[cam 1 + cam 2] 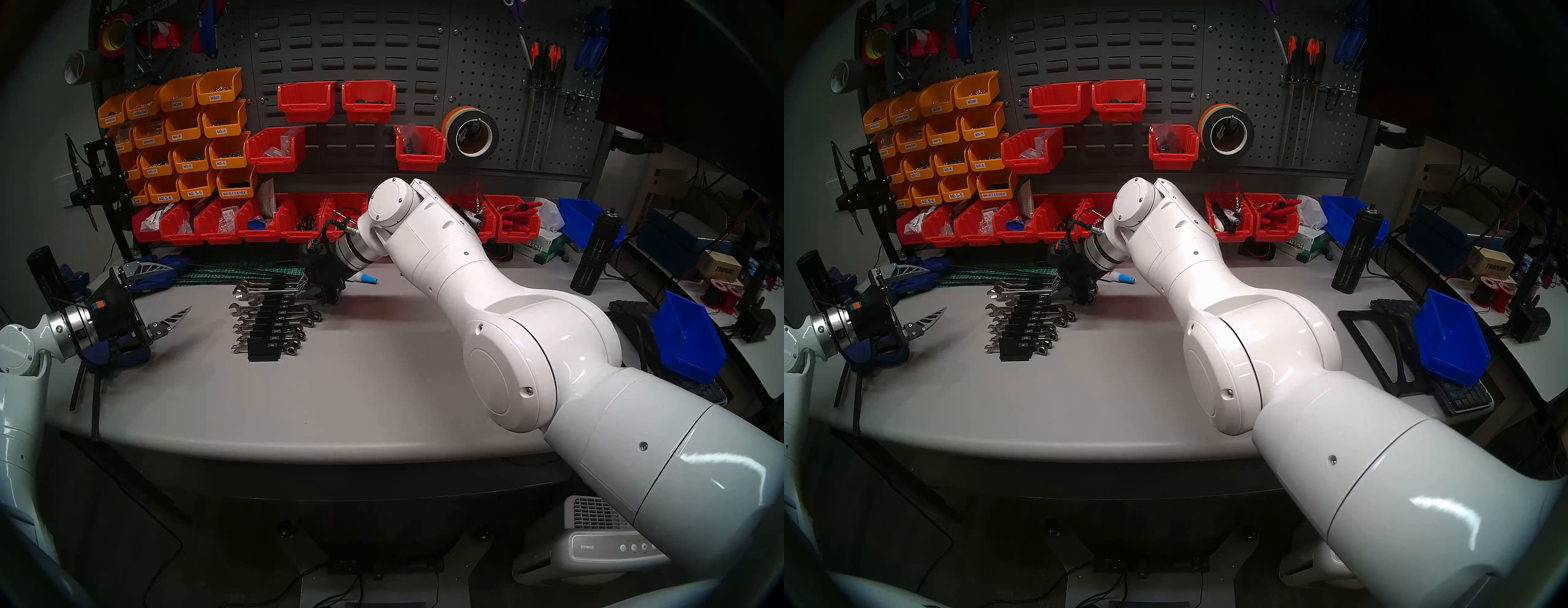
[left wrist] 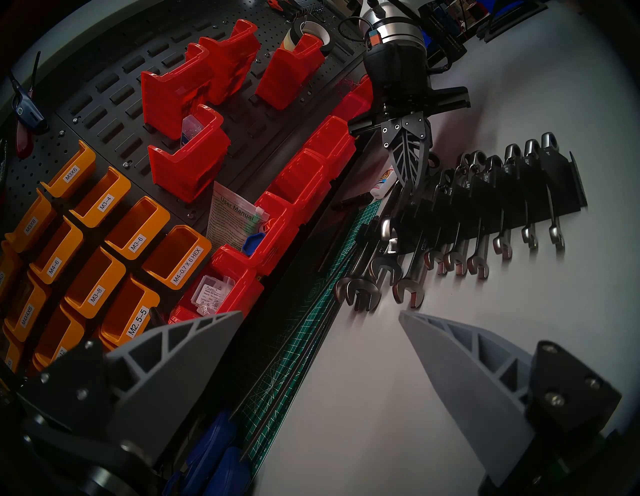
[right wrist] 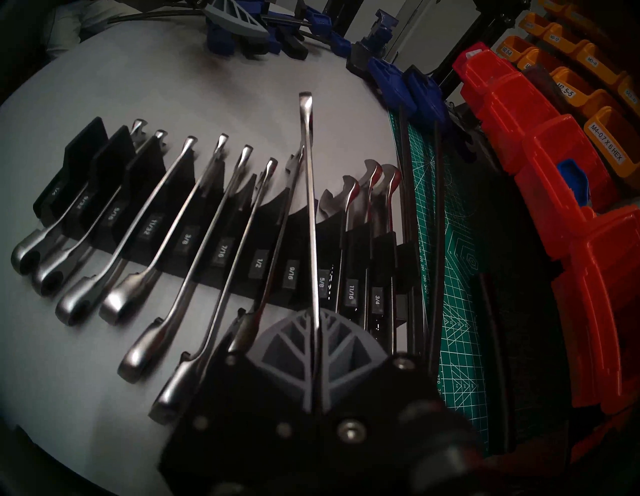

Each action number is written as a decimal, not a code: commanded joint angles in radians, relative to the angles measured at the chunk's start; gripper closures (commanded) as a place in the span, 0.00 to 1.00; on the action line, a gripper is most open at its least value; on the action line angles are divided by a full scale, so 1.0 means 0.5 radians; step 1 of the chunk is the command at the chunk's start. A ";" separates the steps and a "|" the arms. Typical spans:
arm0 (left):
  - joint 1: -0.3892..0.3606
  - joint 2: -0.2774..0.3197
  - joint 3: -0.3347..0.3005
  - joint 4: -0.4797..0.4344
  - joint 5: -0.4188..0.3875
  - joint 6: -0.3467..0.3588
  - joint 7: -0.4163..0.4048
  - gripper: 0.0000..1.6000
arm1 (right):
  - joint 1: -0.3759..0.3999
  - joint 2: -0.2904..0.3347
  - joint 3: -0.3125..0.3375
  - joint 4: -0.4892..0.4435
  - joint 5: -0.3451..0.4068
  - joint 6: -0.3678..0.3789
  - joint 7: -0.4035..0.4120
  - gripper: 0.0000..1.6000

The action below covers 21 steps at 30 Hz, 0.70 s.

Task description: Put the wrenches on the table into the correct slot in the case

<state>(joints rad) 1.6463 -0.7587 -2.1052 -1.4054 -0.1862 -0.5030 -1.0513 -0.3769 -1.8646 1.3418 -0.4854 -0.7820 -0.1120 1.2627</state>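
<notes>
Over the far end of the rack (image 3: pixel 221 273), clamped in the right gripper (image 3: pixel 316 363): one chrome wrench (image 3: pixel 309 194), held edge-on by the shank near its ring end, open jaw pointing away, lifted above the 9/16 and 5/8 labels.

Handling, by judgement: steel, stiff, fairly heavy for its width, slick plating; likely to pivot if pinched far from its middle. A grip on the flat shank sides suits it best.

Rack: black plastic, stepped, grooves labelled from 1/4 up to 3/4. Most grooves hold a wrench; one groove around 9/16 or 5/8 appears vacant, which one I cannot tell.

Left gripper (image 1: pixel 169 325): fingers spread apart, holding nothing, parked well clear at the table's (image 1: pixel 382 382) left edge.

Red bins (image 1: pixel 271 148) behind: small bagged parts, not involved.
</notes>
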 commanded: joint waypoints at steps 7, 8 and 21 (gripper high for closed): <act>-0.043 0.025 -0.037 -0.026 -0.027 0.004 0.012 0.00 | 0.162 -0.010 -0.032 0.003 -0.021 -0.017 0.057 1.00; -0.043 0.025 -0.037 -0.026 -0.027 0.004 0.012 0.00 | 0.164 -0.009 -0.039 0.003 -0.026 -0.017 0.069 1.00; -0.043 0.026 -0.037 -0.026 -0.029 0.004 0.012 0.00 | 0.157 -0.005 -0.059 -0.009 -0.044 -0.012 0.147 1.00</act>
<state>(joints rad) 1.6463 -0.7587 -2.1053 -1.4054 -0.1864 -0.5029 -1.0513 -0.3410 -1.8645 1.3086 -0.4616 -0.8046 -0.1241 1.3360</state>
